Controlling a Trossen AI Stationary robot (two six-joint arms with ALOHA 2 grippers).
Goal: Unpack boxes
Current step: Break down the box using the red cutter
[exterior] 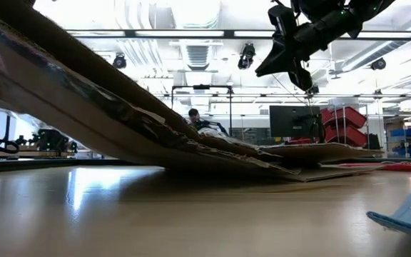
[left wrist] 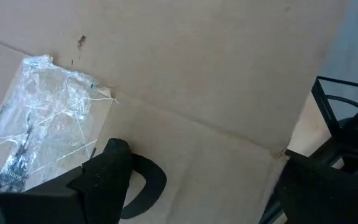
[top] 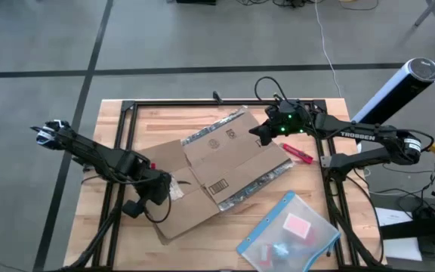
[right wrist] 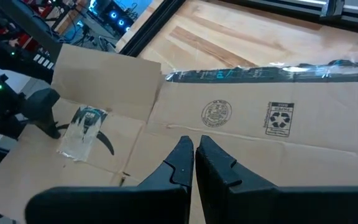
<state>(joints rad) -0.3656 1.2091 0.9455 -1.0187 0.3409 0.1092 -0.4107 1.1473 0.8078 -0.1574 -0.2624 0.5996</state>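
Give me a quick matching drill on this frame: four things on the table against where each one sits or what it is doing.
Things:
1. cardboard box
2. red tool
3. clear pouch
4. left gripper

Places or states:
A. near edge of the table, toward the right arm's side
B. flattened at the table's middle, one side raised
C. over the box's flap on the left arm's side
D. beside the box, below the right gripper

Pairs: 1-B, 2-D, 3-A, 4-C

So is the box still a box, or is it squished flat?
Flat. The box lies spread open on the table, its flaps and panels laid out side by side, though one side is raised at an angle.
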